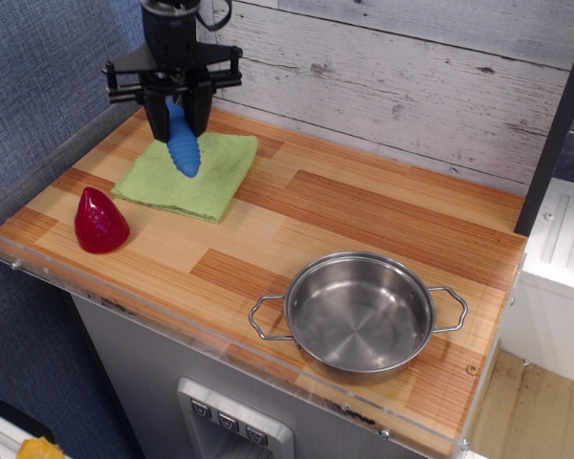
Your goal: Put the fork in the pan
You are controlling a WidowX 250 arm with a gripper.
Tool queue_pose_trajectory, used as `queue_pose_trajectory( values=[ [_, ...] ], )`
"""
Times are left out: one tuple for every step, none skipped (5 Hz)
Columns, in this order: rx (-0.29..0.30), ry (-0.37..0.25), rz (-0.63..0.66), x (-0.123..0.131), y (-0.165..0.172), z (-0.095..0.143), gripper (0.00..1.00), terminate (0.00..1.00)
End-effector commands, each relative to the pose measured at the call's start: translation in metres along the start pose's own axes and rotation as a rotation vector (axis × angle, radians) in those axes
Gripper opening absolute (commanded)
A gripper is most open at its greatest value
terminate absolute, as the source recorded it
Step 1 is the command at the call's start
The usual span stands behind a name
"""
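The fork's ribbed blue handle (183,145) hangs down from my black gripper (176,122), which is shut on it at the back left. It is held in the air above the green cloth (187,174). The tines are hidden between the fingers. The shiny steel pan (359,312) with two wire loop handles sits at the front right of the wooden counter, far from the gripper and with nothing inside.
A dark red cone-shaped object (99,220) stands at the front left near the clear plastic edge guard (38,268). A whitewashed plank wall (392,76) runs along the back. Bare wood lies between the cloth and the pan.
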State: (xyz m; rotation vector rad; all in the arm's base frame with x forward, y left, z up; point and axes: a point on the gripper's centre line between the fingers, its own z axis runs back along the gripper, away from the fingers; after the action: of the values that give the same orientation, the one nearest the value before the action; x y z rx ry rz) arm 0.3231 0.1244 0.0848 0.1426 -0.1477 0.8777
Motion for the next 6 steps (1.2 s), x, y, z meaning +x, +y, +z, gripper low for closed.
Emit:
queue_pose_trajectory(
  values=[
    [-0.039, -0.045, -0.013, -0.033, -0.006, 0.035, 0.00, 0.00],
    [-0.051, -0.026, -0.034, -0.056, -0.009, 0.042, 0.00, 0.00],
    [-0.066, -0.001, -0.063, -0.082, -0.014, 0.048, 0.00, 0.00],
    [-0.056, 0.049, -0.067, -0.119, -0.025, 0.048, 0.00, 0.00],
    [-0.084, 0.079, -0.048, -0.155, -0.036, 0.053, 0.00, 0.00],
    [-0.126, 0.169, -0.012, -0.191, -0.049, 0.056, 0.00, 0.00]
  ],
)
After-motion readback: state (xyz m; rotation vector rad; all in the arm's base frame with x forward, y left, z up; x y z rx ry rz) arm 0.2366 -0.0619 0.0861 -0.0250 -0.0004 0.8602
